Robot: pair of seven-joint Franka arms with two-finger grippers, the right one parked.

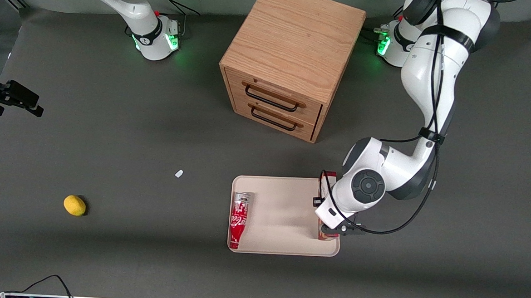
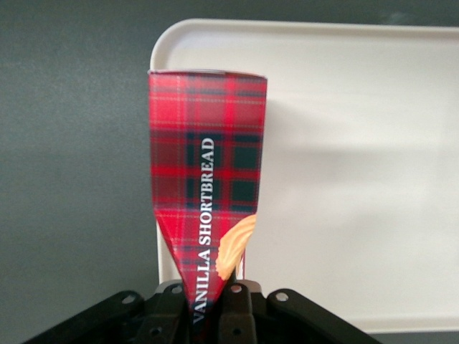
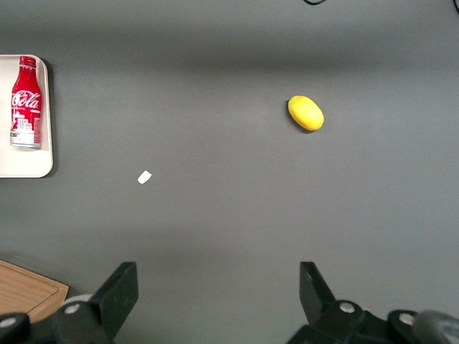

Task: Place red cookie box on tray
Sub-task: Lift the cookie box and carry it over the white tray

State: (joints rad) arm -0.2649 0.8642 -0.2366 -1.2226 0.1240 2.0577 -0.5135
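The red cookie box [image 2: 208, 186] is a slim dark-red plaid box marked "Vanilla Shortbread". My left gripper [image 2: 208, 315] is shut on its middle. In the front view the gripper [image 1: 331, 229] holds the box [image 1: 327, 236] along the edge of the pale beige tray [image 1: 285, 213] that lies toward the working arm's end. The wrist covers most of the box there. One end of the box reaches a tray [image 2: 358, 143] corner. I cannot tell whether the box touches the tray.
A red-and-white soda bottle [image 1: 238, 219] lies in the tray along its edge toward the parked arm's end. A wooden two-drawer cabinet [image 1: 288, 59] stands farther from the front camera than the tray. A yellow lemon [image 1: 75, 205] and a small white scrap [image 1: 179, 173] lie toward the parked arm's end.
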